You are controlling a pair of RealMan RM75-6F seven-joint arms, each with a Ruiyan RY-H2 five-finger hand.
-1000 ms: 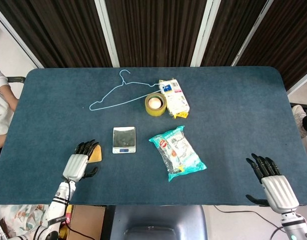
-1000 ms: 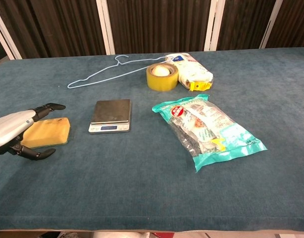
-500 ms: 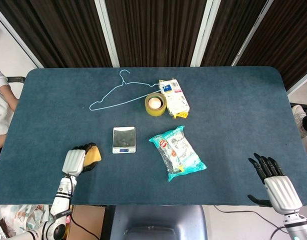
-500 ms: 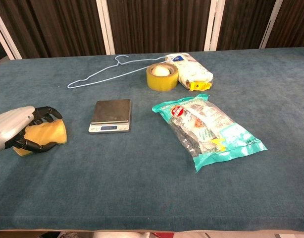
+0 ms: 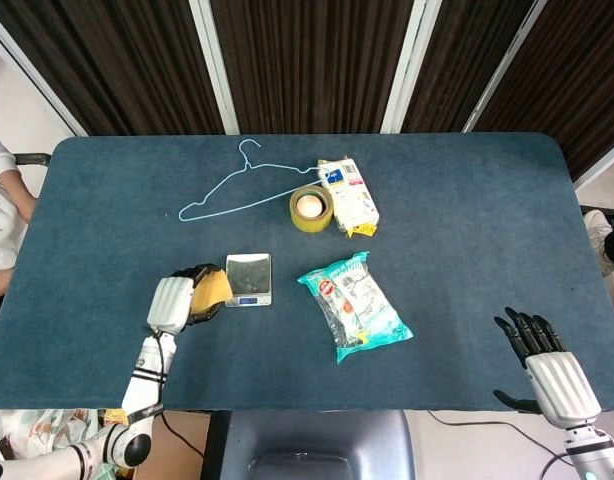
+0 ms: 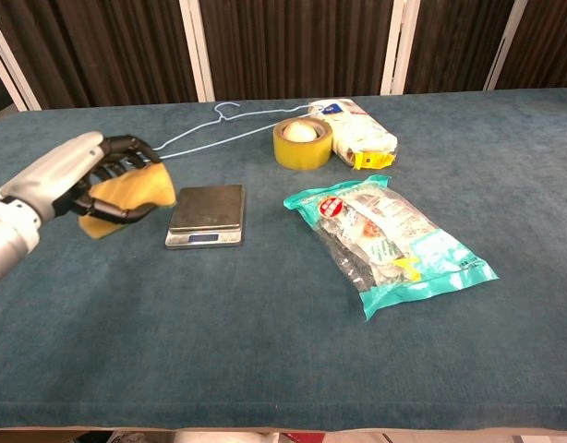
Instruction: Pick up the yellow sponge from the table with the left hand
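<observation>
My left hand [image 5: 177,303] [image 6: 80,175] grips the yellow sponge [image 5: 213,288] [image 6: 131,193] and holds it clear of the blue table [image 5: 467,230] [image 6: 265,351], just left of the small scale. Dark fingers wrap around the sponge from both sides. My right hand [image 5: 547,365] hovers at the table's near right corner, fingers spread, with nothing in it; the chest view does not show it.
A small digital scale [image 5: 248,279] [image 6: 206,215] lies right beside the lifted sponge. A teal snack bag [image 5: 354,305] [image 6: 387,242] lies mid-table. Farther back are a tape roll [image 5: 310,207] [image 6: 302,142], a white packet [image 5: 348,196] [image 6: 357,132] and a blue wire hanger [image 5: 237,190] [image 6: 186,137].
The left hand closed around the sponge, then lifted it off the table and carried it up and to the right toward the scale. The right hand barely shifted.
</observation>
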